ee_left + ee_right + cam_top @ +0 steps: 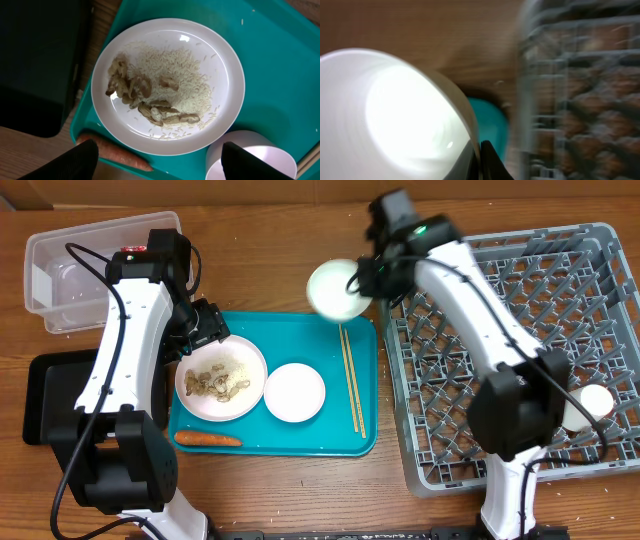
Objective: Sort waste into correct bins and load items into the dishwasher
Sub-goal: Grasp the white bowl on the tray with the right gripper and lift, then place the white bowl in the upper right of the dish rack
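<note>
- Two bins stand at far left: a clear container (60, 275) and, nearer, a black bin (45, 405) just beside the teal tray (300, 330).
- Left gripper (160, 160): fingers apart and holding nothing, above the plate (225, 65) of rice and food scraps.
- Tray contents: carrot (207, 438) at the front edge, small bowl (294, 392) beside the plate, chopsticks (350, 380) along the right side.
- Right gripper (365, 275): fingers clamped on the rim of the white bowl (335, 290), held above the table between tray and rack.
- Dish rack (560, 300): one white cup (592, 402) sits at its right side.
- Step in hand, as judged: loading the bowl. The next move calls for carrying it rightward over the rack wall, seating it between tines, then releasing.
</note>
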Controlling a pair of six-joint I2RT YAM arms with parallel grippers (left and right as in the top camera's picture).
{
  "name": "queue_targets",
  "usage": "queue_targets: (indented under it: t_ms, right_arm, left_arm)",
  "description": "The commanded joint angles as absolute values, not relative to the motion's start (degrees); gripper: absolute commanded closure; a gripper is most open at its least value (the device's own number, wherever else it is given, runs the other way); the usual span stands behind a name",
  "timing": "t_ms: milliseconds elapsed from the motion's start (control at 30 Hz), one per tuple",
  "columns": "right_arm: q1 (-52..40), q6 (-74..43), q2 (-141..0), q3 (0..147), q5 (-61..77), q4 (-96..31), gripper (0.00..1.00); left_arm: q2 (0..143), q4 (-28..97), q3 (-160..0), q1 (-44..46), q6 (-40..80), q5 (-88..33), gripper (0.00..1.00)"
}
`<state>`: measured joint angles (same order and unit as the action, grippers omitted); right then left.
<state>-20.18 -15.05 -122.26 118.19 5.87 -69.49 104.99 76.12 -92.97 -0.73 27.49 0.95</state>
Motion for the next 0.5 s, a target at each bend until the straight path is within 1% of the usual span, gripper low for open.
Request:
queue_targets:
  t_ms: [0, 100, 133, 167, 233, 367, 467]
  right_arm:
    - [-15.44, -14.9, -115.28, 126.54, -14.98, -74.13, 0.96]
    - [-11.92, -15.68, -113.45, 126.87, -29.32, -76.62, 0.96]
    - [-10.13, -17.28, -113.19, 126.85, -36.21, -77.71, 0.96]
    - [-7.38, -20.21, -113.21, 126.74, -46.63, -79.48, 0.96]
    - [-4.32, -25.47, -113.51, 126.04, -56.18, -81.21, 0.96]
    - [1.74, -31.9, -114.41, 123.33, -66.32, -81.76, 0.96]
    - [5.54, -33.28, -115.46, 121.19, -67.4, -81.08, 0.96]
  left_arm:
    - [103.0, 76.03, -93.82, -0.36, 27.42, 2.15, 0.2]
    - [103.0, 76.03, -93.82, -0.36, 27.42, 1.98, 0.19]
    - [103.0, 76.03, -93.82, -0.36, 27.4, 2.04, 0.19]
    - [103.0, 75.9, -93.82, -0.36, 27.29, 2.17, 0.19]
    - [103.0, 75.46, -93.82, -0.36, 27.2, 2.13, 0.19]
    - [103.0, 74.5, -93.82, -0.34, 27.27, 2.07, 0.19]
    - [103.0, 73.78, -93.82, -0.34, 27.75, 1.72, 0.19]
